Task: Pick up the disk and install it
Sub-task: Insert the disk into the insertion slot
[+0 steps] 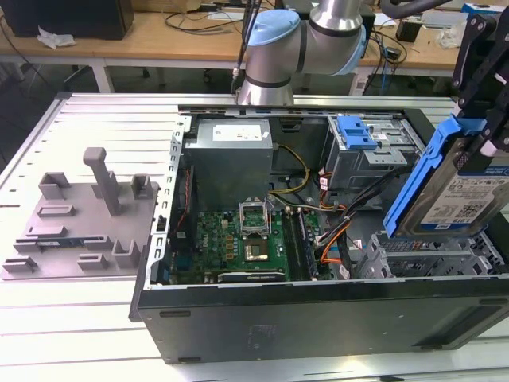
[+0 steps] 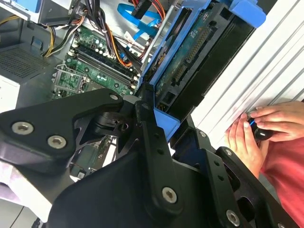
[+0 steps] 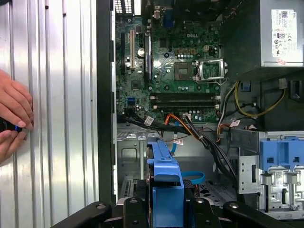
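The disk [image 1: 461, 199], a silver drive with a white-and-blue label in a bright blue bracket, hangs tilted above the metal drive cage [image 1: 429, 256] at the exterior view's right end of the open computer case. My gripper [image 1: 485, 137] is shut on its upper edge, black fingers on both sides. In the second wrist view the disk's [image 2: 199, 61] circuit-board underside faces the camera, held by the gripper [image 2: 160, 111]. In the first wrist view the blue bracket edge of the disk [image 3: 164, 175] sticks out from the gripper [image 3: 164, 211] over the case's drive bay.
The case holds a green motherboard [image 1: 246, 239], a grey power supply box [image 1: 231, 151], cable bundles [image 1: 334, 215] and another bay with a blue latch [image 1: 355, 131]. A grey fixture plate [image 1: 79, 215] lies at the exterior view's left. A person's hand [image 2: 256, 128] rests on the ribbed table beside the case.
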You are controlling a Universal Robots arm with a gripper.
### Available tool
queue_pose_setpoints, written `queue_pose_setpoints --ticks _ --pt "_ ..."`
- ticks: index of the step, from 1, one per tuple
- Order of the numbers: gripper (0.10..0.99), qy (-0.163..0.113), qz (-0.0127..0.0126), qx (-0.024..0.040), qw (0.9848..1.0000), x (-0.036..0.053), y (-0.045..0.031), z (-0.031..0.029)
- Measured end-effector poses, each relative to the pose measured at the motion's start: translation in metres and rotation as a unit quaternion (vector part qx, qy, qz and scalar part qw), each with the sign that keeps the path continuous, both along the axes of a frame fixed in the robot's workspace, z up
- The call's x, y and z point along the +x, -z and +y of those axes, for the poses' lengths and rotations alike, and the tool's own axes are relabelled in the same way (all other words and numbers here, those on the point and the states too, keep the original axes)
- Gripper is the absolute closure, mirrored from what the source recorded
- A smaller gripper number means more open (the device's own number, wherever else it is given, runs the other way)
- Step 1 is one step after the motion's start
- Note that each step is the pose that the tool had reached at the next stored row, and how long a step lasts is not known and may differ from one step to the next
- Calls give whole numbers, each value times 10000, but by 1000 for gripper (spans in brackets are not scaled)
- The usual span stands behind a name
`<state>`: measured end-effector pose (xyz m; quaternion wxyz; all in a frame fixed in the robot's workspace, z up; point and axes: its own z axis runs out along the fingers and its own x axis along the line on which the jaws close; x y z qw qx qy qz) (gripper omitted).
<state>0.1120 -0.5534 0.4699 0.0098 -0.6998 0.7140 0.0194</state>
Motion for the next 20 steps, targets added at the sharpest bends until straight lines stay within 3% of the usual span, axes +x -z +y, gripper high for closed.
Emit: queue_pose_setpoints --ticks 20 --pt "718 0 0 0 10000 9 136 -3"
